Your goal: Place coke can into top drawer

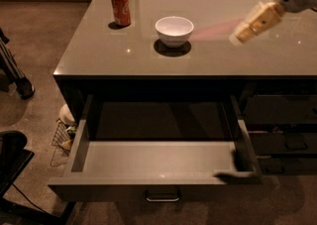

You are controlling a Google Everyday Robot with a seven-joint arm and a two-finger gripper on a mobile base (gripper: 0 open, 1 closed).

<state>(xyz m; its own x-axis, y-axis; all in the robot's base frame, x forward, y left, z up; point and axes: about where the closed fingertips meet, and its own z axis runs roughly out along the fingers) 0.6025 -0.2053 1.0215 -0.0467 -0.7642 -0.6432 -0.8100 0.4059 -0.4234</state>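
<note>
Item 1: end effector [241,35], over the worktop [99,55]; grip fully open.
Item 2: coke can [121,7], upright, well apart from it, beyond the white bowl [174,30].
Item 3: top drawer [158,187], open, below it.
Hazard: a low reach would likely strike the bowl or topple the can.

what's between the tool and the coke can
In the camera view, the white bowl stands between the tool, above the right of the counter, and the coke can at its left.
</note>
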